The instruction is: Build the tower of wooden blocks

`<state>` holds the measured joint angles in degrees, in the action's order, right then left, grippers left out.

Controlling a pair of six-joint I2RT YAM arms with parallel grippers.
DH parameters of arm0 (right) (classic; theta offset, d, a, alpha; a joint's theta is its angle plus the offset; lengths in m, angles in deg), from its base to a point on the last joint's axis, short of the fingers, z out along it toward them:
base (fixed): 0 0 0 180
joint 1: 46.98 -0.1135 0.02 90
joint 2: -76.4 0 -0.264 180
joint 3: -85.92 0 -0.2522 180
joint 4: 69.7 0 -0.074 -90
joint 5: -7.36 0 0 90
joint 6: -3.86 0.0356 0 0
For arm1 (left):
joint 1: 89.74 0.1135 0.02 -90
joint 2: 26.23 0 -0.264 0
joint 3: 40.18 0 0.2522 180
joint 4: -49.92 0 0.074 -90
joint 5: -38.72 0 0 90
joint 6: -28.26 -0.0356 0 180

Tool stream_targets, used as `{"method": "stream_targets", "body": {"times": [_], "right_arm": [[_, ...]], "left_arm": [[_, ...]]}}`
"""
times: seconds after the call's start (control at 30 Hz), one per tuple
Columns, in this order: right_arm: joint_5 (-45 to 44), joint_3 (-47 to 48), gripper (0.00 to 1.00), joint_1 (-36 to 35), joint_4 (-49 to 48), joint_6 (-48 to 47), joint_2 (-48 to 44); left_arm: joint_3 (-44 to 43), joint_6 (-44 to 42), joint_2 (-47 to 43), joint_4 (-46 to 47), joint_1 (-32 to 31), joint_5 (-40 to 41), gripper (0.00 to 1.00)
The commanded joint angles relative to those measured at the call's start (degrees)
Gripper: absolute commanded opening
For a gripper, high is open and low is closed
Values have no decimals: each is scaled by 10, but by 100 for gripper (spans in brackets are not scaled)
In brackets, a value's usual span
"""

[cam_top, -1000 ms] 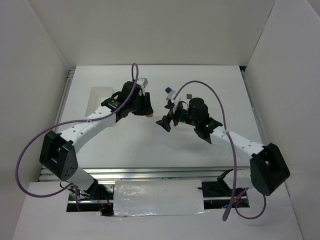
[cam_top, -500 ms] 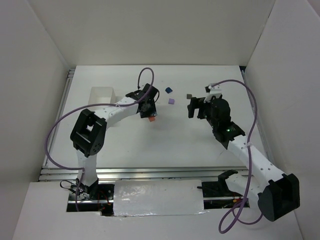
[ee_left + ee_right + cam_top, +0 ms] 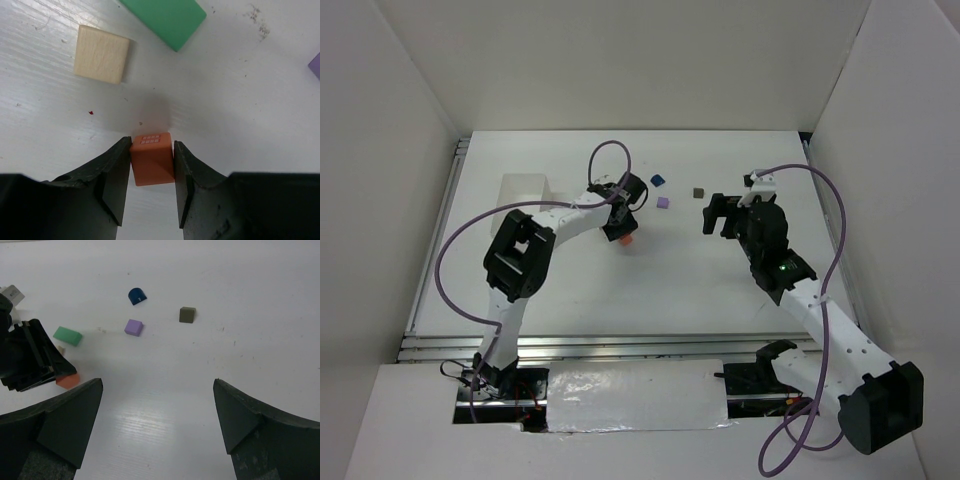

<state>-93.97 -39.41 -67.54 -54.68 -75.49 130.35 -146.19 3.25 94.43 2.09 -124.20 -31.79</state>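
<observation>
Now | left gripper (image 3: 151, 146) pinches the orange block (image 3: 151, 162) from both sides, low by the table (image 3: 240, 100) — likely to carry it to a stack | green block (image 3: 167, 17) and plain wood block (image 3: 101, 54) lie just ahead, apart | no tower yet — purple block (image 3: 133, 327), blue block (image 3: 136, 295), grey block (image 3: 187, 314) lie loose | left arm (image 3: 570, 215) reaches far, wrist tipped down | right gripper (image 3: 157, 386) spread wide, empty

Orange-red block (image 3: 151, 157) is showing a pale grid print on one face (two rows of cells). Green block (image 3: 165, 17), bare-wood block (image 3: 101, 54), purple block (image 3: 133, 327), olive-grey block (image 3: 187, 314) are reading plain, dark blue block is showing a small pale mark, white table (image 3: 165, 405) underneath.
</observation>
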Motion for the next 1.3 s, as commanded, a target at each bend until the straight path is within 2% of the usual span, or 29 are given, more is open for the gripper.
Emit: {"method": "stream_targets", "body": {"times": [0.0, 0.23, 0.3, 0.33, 0.37, 0.47, 0.53, 0.57, 0.6, 0.63, 0.73, 0.83, 1.03, 1.27], "right_arm": [[-13, -4, 100, 6, -10, 5, -13], [-18, -9, 100, 6, -9, 2, -14], [-19, -10, 100, 6, -10, 2, -13], [-18, -8, 100, 6, -10, 2, -12], [-17, -7, 100, 6, -8, 1, -12], [-13, -7, 100, 6, -8, 2, -10], [-13, -9, 100, 6, -8, 2, -12], [-15, -10, 100, 6, -7, 2, -12], [-13, -9, 100, 6, -7, 2, -14], [-12, -9, 100, 6, -6, 2, -14], [-8, -9, 100, 6, -5, 1, -15], [-4, -8, 100, 5, -5, 1, -15], [0, -9, 100, 5, -6, -1, -17], [6, -8, 100, 6, -6, -2, -13]], "left_arm": [[-35, 50, 19, -25, -3, 32, 11], [-45, 61, 33, -47, -6, 56, 14], [-46, 59, 31, -47, -10, 64, 20], [-46, 55, 31, -46, -12, 66, 25], [-45, 52, 29, -45, -15, 69, 37], [-42, 43, 22, -45, -23, 78, 50], [-39, 37, 14, -38, -26, 75, 51], [-36, 33, 12, -34, -27, 73, 56], [-35, 25, 7, -29, -28, 71, 57], [-32, 22, 4, -18, -31, 67, 63], [-19, 0, -10, 0, -34, 59, 71], [-10, -23, -17, 17, -34, 51, 71], [8, -50, -24, 34, -34, 37, 66], [31, -50, -45, 55, -39, 14, 67]]}}
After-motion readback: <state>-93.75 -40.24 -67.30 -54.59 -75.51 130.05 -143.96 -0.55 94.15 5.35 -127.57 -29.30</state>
